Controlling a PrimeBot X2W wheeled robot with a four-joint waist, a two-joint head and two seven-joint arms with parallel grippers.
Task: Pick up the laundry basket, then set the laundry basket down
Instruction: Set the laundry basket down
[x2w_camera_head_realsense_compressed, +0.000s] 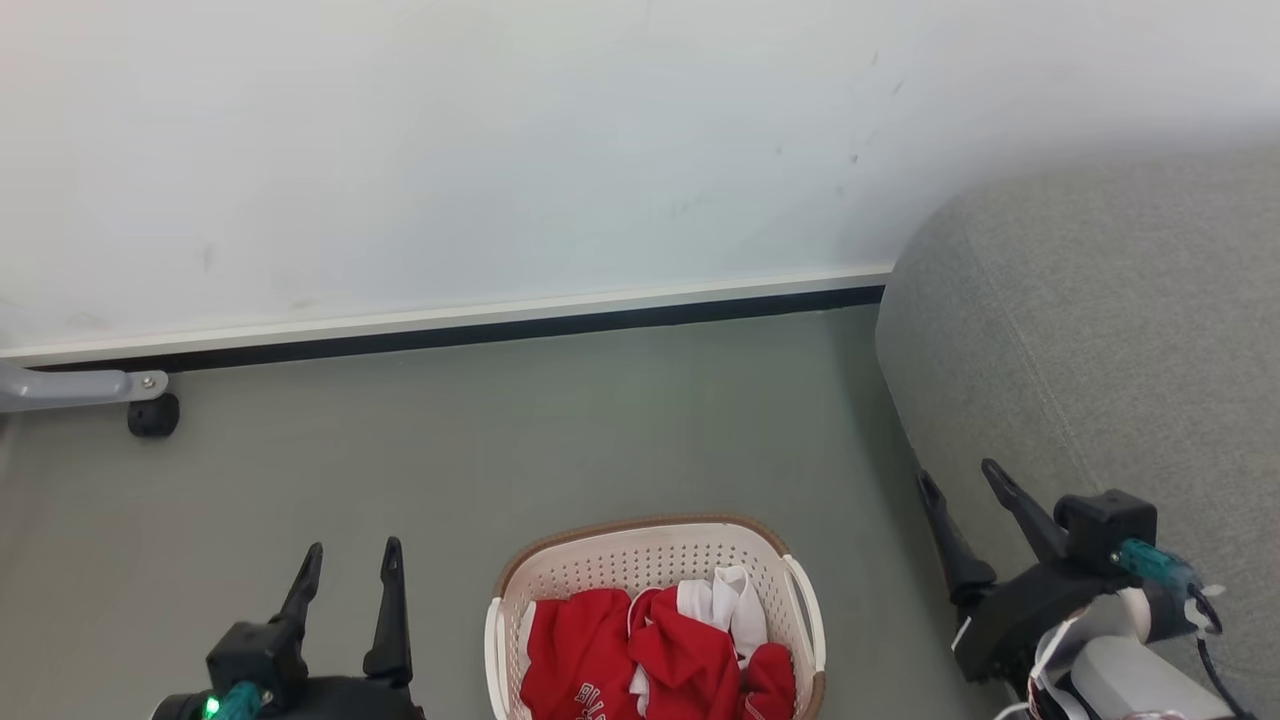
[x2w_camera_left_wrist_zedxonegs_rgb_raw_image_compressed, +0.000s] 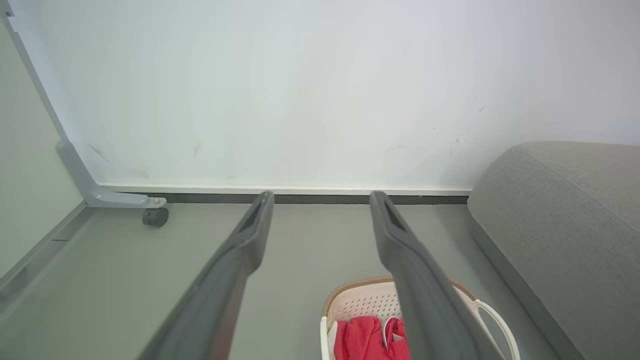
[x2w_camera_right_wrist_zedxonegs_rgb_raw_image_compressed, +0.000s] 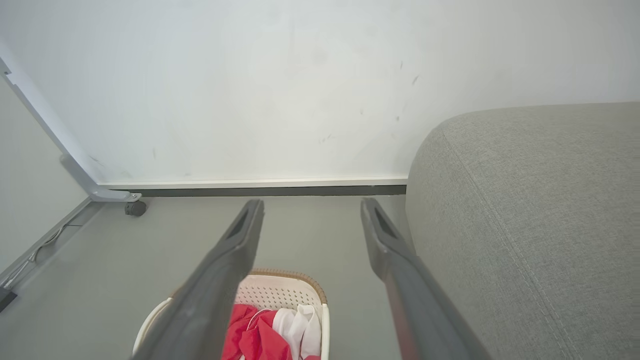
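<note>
The laundry basket (x2w_camera_head_realsense_compressed: 640, 560), cream-white and perforated with a brown rim and white side handles, stands on the grey floor at the bottom centre of the head view, holding red and white clothes. My left gripper (x2w_camera_head_realsense_compressed: 350, 562) hangs open to its left, well apart from it. Off to the basket's right, my right gripper (x2w_camera_head_realsense_compressed: 960, 478) is open too, close to the sofa. The left wrist view has the basket (x2w_camera_left_wrist_zedxonegs_rgb_raw_image_compressed: 360, 302) low between and behind my open left gripper (x2w_camera_left_wrist_zedxonegs_rgb_raw_image_compressed: 322, 196). In the right wrist view the basket (x2w_camera_right_wrist_zedxonegs_rgb_raw_image_compressed: 285, 290) lies below my open right gripper (x2w_camera_right_wrist_zedxonegs_rgb_raw_image_compressed: 311, 202).
A grey fabric sofa (x2w_camera_head_realsense_compressed: 1090, 330) fills the right side, close beside the right gripper. A white wall with a dark baseboard (x2w_camera_head_realsense_compressed: 450, 335) runs behind. A grey frame leg with a black caster (x2w_camera_head_realsense_compressed: 152, 415) stands at the far left.
</note>
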